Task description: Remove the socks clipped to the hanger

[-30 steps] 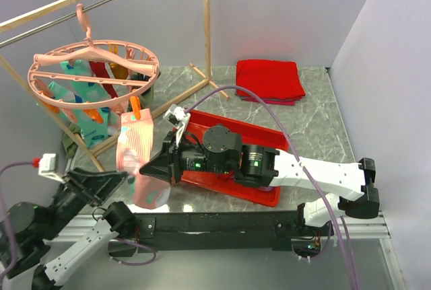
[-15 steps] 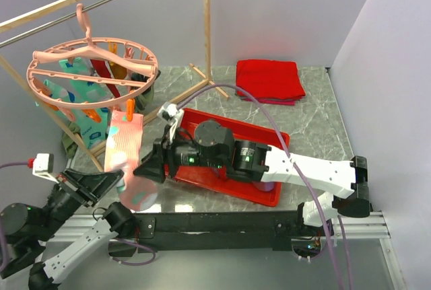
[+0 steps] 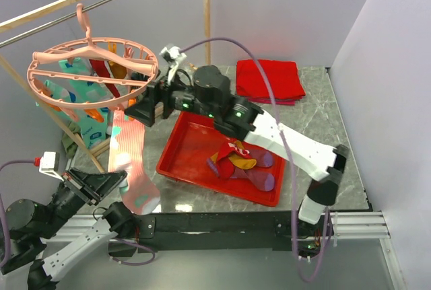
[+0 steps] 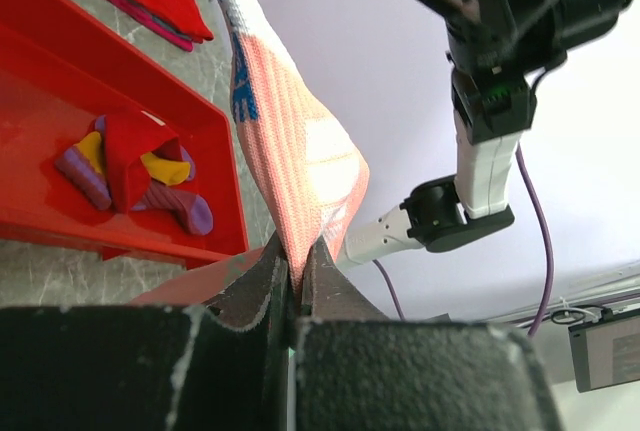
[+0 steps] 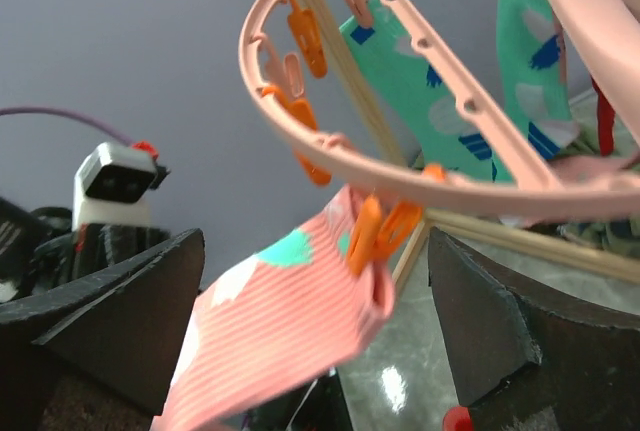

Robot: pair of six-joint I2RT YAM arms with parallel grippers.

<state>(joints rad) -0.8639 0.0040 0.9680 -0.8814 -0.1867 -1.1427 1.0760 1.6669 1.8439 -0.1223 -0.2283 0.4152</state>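
The round pink hanger hangs from the metal bar, with teal, maroon and orange socks clipped under it. A pink sock with teal and white patches hangs from an orange clip at the ring's near edge. My left gripper is shut on the sock's lower part, which is drawn taut. My right gripper is open and level with that clip, its fingers standing either side of the clip and the sock's top, not touching them. The hanger ring crosses just above.
A red tray on the marble table holds several loose socks. A folded red cloth lies at the back right. The wooden rack with its metal bar stands on the left. In the left wrist view the tray lies to the left.
My left gripper closed on the pink sock's lower part. My right gripper opened and rose from beside the tray to the clip at the hanger's rim. The sock now hangs stretched.
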